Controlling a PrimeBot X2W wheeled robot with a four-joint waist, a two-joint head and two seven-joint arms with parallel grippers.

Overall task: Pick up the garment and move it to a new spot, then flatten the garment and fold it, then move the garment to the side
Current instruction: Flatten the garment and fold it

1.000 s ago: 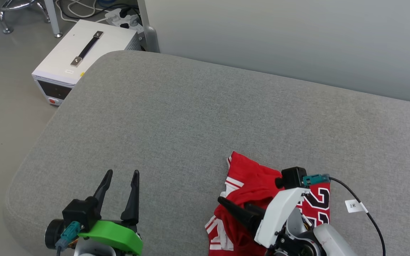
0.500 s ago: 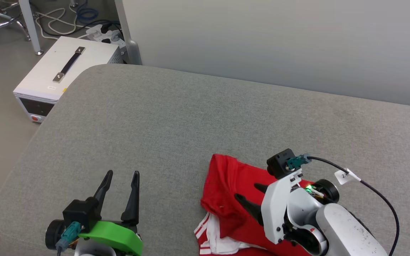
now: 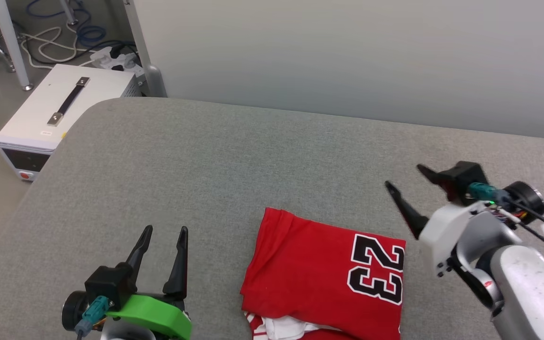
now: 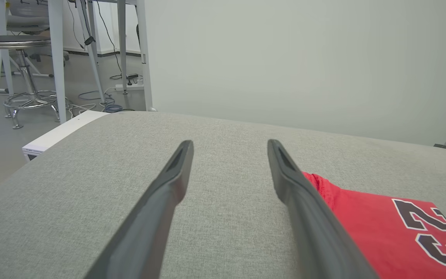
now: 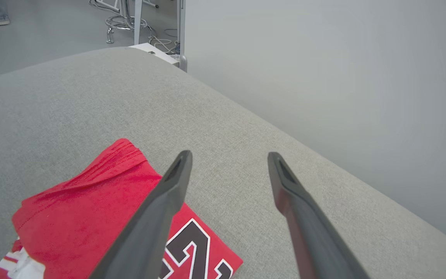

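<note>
Now, grey cloth-covered table top: big, flat, rounded at the far left corner.
Red jersey: folded flat by the table's near edge, between both grippers, "23" end to the right, long side likely left to right.
Right gripper: wide open, nothing held, up just past the "23" end.
Left gripper: wide open, nothing held, a bit further off, by the plain end.
Nearer arm: likely the right.

Bright even light, soft shadows, sharp frames, wrist views edge-warped
</note>
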